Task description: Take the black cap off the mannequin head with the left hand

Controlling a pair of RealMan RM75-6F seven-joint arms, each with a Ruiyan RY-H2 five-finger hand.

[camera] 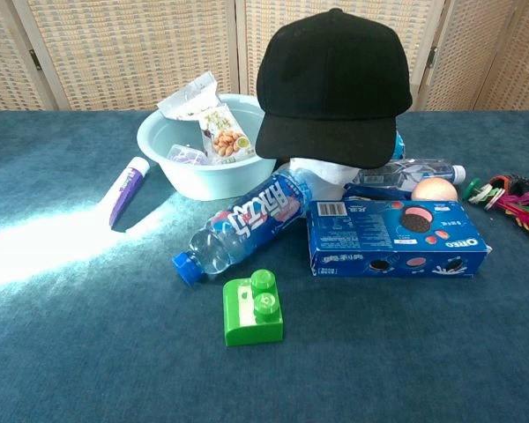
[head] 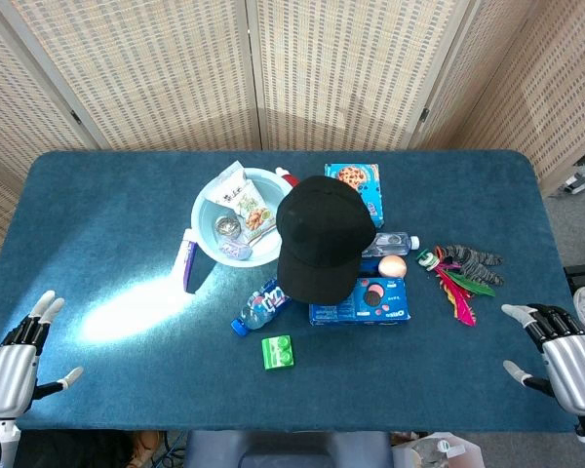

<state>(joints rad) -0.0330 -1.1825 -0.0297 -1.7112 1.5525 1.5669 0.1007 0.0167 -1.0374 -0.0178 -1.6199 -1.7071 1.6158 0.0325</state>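
Head view is showing the black fabric baseball cap (head: 320, 239) sitting on the white mannequin head (camera: 322, 169) mid-table, brim pointing toward the robot. Left hand (head: 18, 356) is hovering over the near left corner, fingers spread and holding nothing, well apart from the cap; the cap is lying forward and rightward. Right hand (head: 564, 353) is likewise waiting empty.

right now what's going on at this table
Nothing is being handled yet. The black cap sits on the mannequin head in the middle of the table, among a basin of snack packets, a bottle and a cookie box. The left robot hand and right robot hand hover open over the near corners, well clear of the cap.
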